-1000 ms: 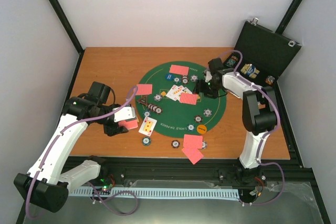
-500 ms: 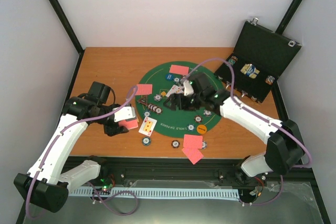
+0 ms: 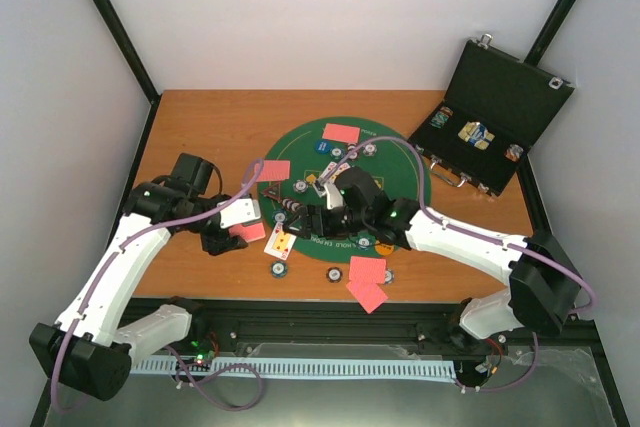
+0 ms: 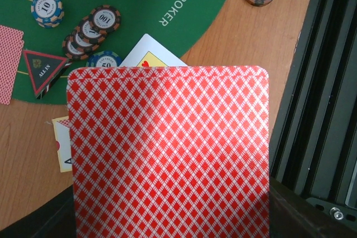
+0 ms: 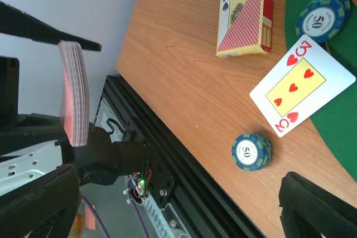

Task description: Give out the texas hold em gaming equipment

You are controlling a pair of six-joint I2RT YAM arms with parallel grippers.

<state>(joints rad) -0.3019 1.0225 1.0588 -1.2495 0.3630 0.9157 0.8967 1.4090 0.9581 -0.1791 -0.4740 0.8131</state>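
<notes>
My left gripper point(image 3: 230, 234) is shut on a deck of red-backed cards point(image 4: 167, 154), held above the wood at the mat's left edge; the deck fills the left wrist view and hides the fingers. The deck also shows edge-on in the right wrist view point(image 5: 73, 93). My right gripper point(image 3: 305, 218) is open and empty point(image 5: 178, 193), reaching left over the green mat point(image 3: 405, 182) toward the deck. A face-up three of hearts point(image 5: 301, 85) lies at the mat's edge point(image 3: 281, 239). A blue 50 chip stack point(image 5: 252, 151) stands on the wood beside it.
A card box point(image 5: 245, 18) lies on the wood. Chips point(image 4: 92, 26) cluster on the mat. Face-down cards lie at the far point(image 3: 341, 133), left point(image 3: 274, 169) and near point(image 3: 367, 282) sides. The open black case point(image 3: 500, 117) stands at the back right.
My right arm has swung from the mat's far right side across to its near left, close to the left gripper. The left arm has barely moved and still holds the deck.
</notes>
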